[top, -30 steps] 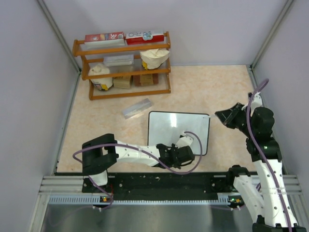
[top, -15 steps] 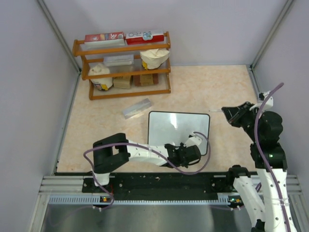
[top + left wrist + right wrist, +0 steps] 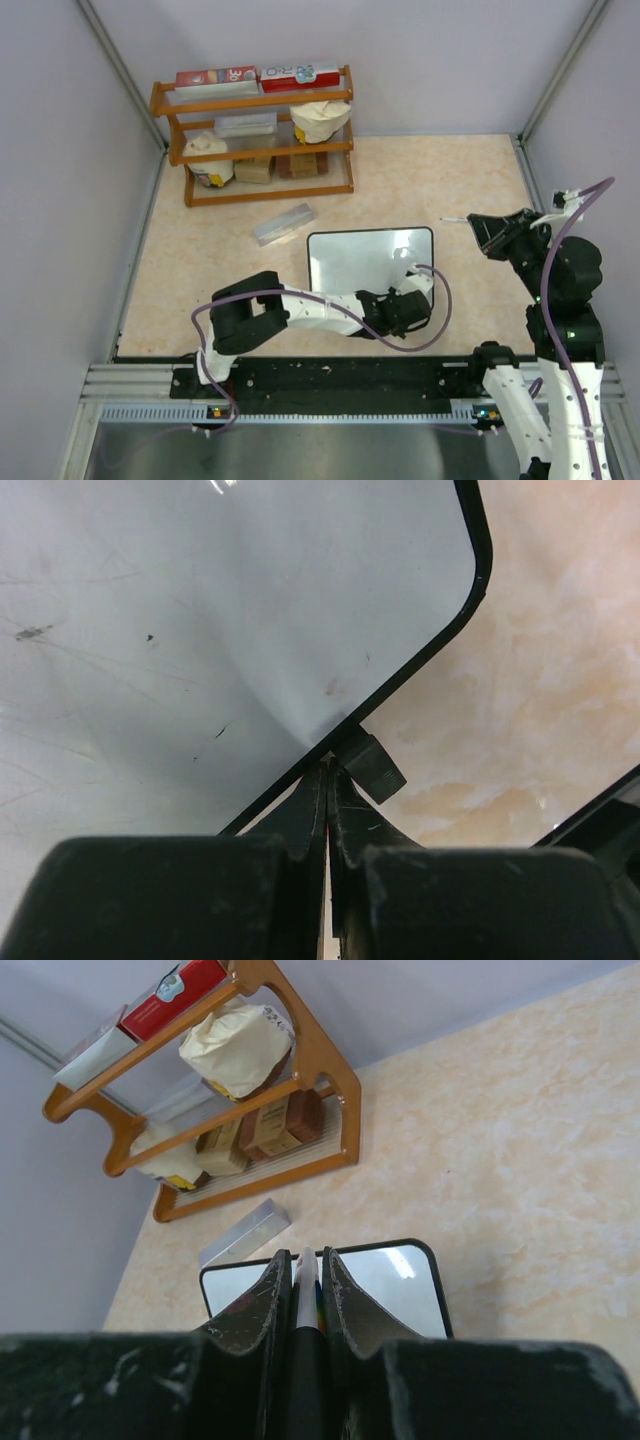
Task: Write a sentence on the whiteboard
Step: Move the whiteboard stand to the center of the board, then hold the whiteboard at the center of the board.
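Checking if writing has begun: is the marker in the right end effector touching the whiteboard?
Apart. The top external view shows the thin pale marker in the right end effector ending right of the black-framed white rectangular whiteboard, beige tabletop between.

Both arms are showing white shells with black joints. A purple cable [image 3: 441, 300] is looping off the left arm [image 3: 310, 305] just above the black rail [image 3: 350, 372]. Another purple cable [image 3: 592, 193] is arching over the right arm [image 3: 565, 390] at the rail's right end. The left gripper [image 3: 327, 772] and the right gripper [image 3: 304, 1256] are showing matte black, scuffed fingers.
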Controlling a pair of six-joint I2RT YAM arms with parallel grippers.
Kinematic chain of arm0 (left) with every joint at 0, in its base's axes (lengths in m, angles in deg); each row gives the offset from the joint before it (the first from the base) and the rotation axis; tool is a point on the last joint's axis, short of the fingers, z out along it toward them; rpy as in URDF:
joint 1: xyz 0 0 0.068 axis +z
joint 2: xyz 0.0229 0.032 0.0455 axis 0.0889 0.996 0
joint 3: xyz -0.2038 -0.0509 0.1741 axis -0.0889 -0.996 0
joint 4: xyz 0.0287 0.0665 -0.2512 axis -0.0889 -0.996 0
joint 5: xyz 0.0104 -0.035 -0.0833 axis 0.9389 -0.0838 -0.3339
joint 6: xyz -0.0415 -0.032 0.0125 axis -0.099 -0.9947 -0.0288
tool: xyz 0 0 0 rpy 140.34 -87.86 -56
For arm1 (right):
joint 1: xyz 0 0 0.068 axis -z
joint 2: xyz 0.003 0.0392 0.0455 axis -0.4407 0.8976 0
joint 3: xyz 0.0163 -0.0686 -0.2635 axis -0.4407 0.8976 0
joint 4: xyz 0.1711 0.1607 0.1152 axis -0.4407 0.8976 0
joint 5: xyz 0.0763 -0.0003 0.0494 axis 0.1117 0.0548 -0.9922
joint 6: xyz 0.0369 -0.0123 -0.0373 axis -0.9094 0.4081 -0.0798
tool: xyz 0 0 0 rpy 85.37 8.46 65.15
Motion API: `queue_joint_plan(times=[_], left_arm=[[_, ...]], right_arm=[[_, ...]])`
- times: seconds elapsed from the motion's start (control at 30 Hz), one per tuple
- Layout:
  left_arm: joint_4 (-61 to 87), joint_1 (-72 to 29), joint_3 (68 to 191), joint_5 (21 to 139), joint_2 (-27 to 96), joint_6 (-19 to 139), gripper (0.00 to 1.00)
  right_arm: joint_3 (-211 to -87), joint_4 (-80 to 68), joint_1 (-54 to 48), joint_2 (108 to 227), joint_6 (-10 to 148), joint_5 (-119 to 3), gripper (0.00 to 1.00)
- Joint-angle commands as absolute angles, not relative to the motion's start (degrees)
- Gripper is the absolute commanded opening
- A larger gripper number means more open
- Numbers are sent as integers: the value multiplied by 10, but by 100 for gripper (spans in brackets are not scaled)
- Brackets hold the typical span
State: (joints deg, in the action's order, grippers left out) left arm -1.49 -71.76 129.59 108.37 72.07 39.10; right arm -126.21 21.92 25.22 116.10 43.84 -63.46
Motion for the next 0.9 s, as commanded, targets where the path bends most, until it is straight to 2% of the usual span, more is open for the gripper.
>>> queue_joint_plan(times=[0.0, 0.53, 0.6, 0.77, 0.87], left_arm=[[-12, -700, 1312, 1072, 758, 407, 0], [10, -663, 1368, 1032, 809, 416, 0], [23, -665, 1338, 1039, 782, 414, 5], [104, -670, 1229, 1045, 639, 384, 43], [128, -670, 1182, 1045, 562, 383, 53]], right_arm=[[-1287, 204, 259, 1153, 434, -640, 0], [-1278, 197, 258, 1164, 433, -662, 0], [-1279, 196, 259, 1166, 432, -658, 0], [-1275, 185, 258, 1171, 433, -667, 0], [-1272, 180, 258, 1175, 437, -674, 0]])
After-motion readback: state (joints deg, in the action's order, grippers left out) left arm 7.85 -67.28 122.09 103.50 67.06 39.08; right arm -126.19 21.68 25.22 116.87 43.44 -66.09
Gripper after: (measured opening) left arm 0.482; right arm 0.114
